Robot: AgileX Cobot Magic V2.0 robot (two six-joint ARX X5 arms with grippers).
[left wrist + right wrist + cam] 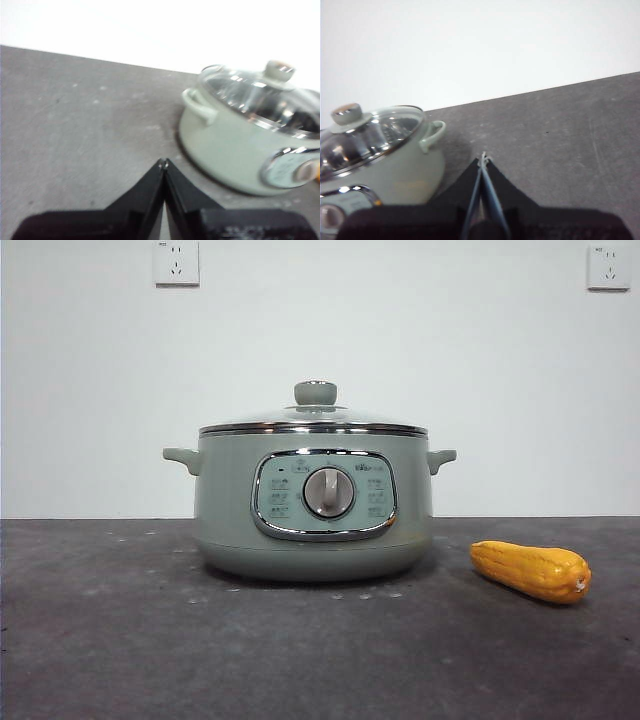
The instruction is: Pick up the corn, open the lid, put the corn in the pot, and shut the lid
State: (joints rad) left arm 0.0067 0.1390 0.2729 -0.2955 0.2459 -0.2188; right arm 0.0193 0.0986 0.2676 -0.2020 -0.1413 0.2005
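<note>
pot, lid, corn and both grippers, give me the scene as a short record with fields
pot: sage green, upright on the dark table, dial facing the front camera
lid: on the pot, closed
corn: lying on the table beside the pot, apart from it
left gripper: fingers shut, empty, away from the pot's handle
right gripper: fingers shut, empty, away from the pot's other handle
task progress: nothing picked up yet
</note>
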